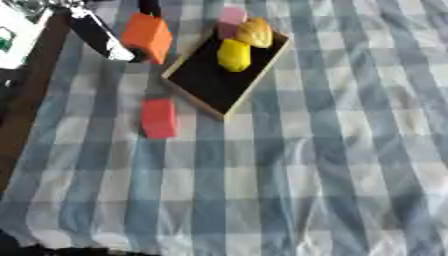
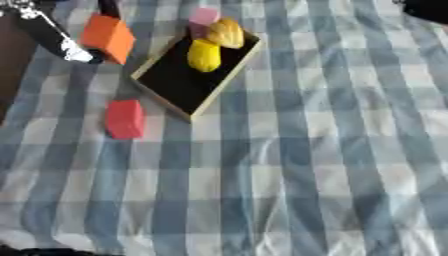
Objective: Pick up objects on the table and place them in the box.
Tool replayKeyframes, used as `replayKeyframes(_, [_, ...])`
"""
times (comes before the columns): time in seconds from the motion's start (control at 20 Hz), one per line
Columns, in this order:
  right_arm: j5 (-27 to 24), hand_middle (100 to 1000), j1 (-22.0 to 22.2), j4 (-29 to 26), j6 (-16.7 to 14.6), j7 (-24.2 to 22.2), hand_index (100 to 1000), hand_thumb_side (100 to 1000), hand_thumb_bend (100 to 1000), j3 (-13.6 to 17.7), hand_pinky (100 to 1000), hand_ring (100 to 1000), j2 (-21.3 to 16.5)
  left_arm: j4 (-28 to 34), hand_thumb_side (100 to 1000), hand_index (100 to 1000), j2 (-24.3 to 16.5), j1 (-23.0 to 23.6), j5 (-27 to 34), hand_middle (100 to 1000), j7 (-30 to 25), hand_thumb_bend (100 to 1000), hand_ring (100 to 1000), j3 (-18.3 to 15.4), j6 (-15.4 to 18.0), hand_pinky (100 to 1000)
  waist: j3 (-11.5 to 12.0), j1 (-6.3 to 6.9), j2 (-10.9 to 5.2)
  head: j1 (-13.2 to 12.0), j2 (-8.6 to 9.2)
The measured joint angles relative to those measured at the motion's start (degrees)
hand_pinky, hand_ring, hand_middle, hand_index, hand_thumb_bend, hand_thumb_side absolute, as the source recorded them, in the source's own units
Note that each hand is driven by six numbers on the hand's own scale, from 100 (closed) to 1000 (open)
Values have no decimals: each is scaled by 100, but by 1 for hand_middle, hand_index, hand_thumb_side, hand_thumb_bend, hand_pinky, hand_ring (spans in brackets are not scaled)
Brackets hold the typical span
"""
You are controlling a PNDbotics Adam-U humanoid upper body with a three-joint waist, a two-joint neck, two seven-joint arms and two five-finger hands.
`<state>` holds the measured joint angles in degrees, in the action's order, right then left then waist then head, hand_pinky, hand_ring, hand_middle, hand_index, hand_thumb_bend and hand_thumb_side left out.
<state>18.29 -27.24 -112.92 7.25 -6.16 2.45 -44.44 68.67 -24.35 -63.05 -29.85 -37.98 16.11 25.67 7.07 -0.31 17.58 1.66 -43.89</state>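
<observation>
The left arm (image 1: 98,34) enters from the upper left corner as a black link with a silver-white section, running diagonally down and toward the centre. The left hand (image 1: 144,31) sits at its lower end; a dark finger shows above the orange block (image 1: 149,36) and the hand appears to be closed around that block, though blur hides the finger pose. In the right eye view, a dark shape (image 2: 429,9) at the upper right corner is possibly the right arm.
</observation>
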Motion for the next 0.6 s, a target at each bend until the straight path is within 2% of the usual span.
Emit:
replayKeyframes(0.3, [-35,754,-85,-1,-12,-28,898,416,100,-1,926,1000,96,-473,100,609,680,-109,-300,450,39,295,616,-141,39,747,-88,0,0,-27,0])
replayKeyframes(0.6, [-71,753,-106,-27,-28,-51,899,411,100,-3,926,1000,140,-1071,100,620,930,-108,-1110,458,294,350,628,-254,294,751,-125,0,6,-47,0])
